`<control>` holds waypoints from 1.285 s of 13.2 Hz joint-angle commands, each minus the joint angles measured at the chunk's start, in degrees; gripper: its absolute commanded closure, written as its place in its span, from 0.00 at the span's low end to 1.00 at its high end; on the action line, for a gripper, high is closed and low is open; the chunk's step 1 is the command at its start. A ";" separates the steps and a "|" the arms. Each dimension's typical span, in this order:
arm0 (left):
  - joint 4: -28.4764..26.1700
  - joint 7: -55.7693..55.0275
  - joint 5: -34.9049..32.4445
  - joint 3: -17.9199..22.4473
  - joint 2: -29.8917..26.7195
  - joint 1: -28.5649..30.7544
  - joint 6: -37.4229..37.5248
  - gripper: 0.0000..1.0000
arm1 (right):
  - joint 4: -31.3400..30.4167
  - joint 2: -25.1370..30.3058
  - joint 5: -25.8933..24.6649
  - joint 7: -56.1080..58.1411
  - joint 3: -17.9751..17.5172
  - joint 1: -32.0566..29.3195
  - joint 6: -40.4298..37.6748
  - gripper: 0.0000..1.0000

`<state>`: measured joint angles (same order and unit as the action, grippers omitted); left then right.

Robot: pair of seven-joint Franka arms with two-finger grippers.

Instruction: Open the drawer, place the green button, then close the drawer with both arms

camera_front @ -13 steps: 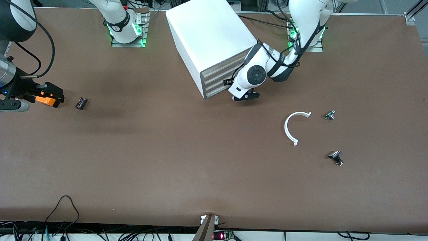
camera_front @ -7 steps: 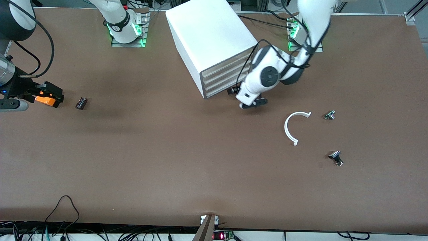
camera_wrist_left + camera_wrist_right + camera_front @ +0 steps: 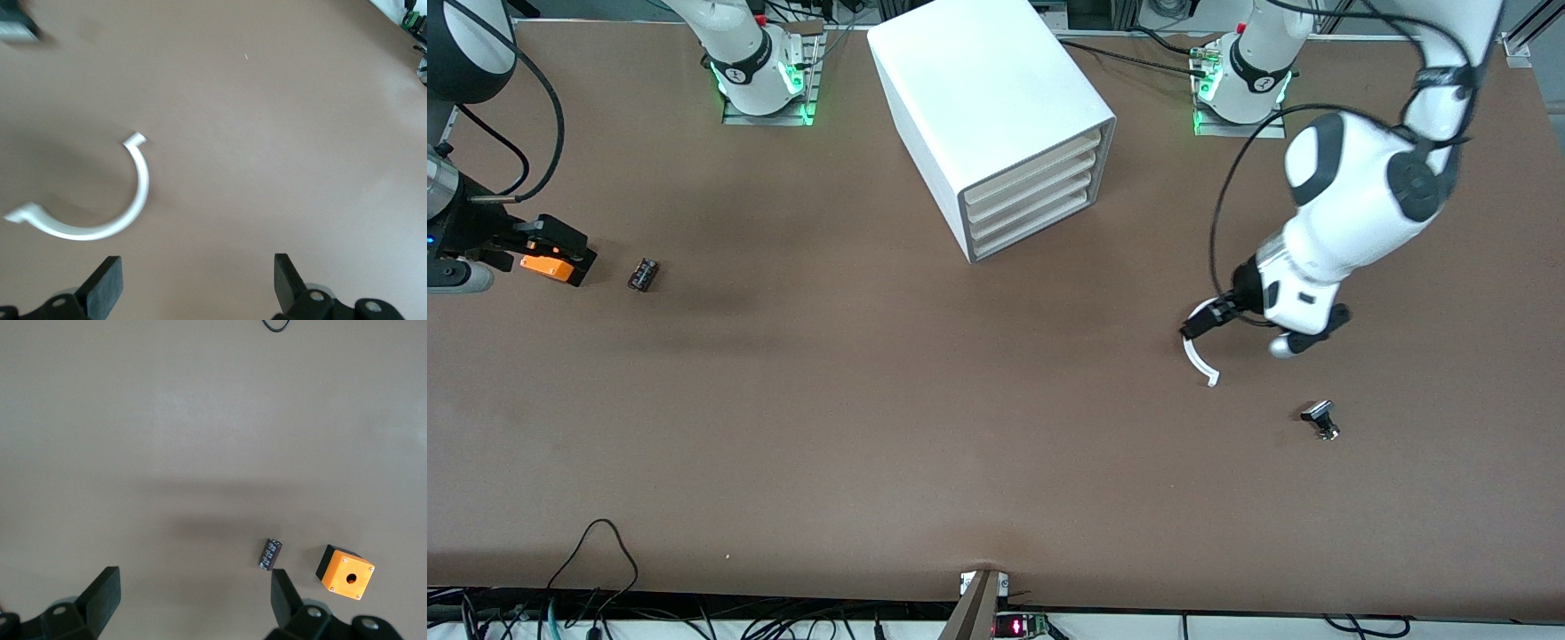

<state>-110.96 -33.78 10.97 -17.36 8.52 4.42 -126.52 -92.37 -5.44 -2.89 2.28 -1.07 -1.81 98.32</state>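
The white cabinet [image 3: 996,107] stands at the back of the table. Its four drawers are pushed in, and the lowest is the drawer [image 3: 1036,224]. My left gripper [image 3: 1197,324] is open and empty over the white arc [image 3: 1199,363], which also shows in the left wrist view [image 3: 127,213] just ahead of the gripper [image 3: 198,288]. The button is hidden, where the left arm covers the table beside the arc. My right gripper [image 3: 567,251] hangs open and empty [image 3: 193,608] high over the right arm's end of the table.
An orange cube with a hole [image 3: 547,266] [image 3: 344,571] and a small dark cylinder [image 3: 643,274] [image 3: 270,555] lie below the right gripper. A black-and-silver knob [image 3: 1320,419] lies nearer the front camera than the arc.
My left arm has swung away from the cabinet's drawer fronts, toward its own end of the table, to over the arc, and now covers the small part beside it. The right arm has hardly moved.
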 commanded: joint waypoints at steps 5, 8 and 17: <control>18.66 11.43 -12.82 3.20 -7.46 2.52 34.02 0.00 | 0.08 0.87 -0.28 -0.35 0.11 -0.13 -0.41 0.00; 21.40 17.51 -12.64 5.94 -6.68 2.44 38.72 0.00 | 0.08 0.95 -0.19 -0.35 0.02 -0.13 -0.41 0.00; 22.28 29.01 -12.03 5.94 -5.01 4.36 37.67 0.00 | 0.70 1.04 -0.19 -0.26 0.11 -0.13 -0.41 0.00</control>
<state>-90.60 -9.91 -0.56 -11.22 2.67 7.69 -89.35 -91.99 -5.17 -2.88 2.25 -0.79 -1.82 98.32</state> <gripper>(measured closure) 0.000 0.000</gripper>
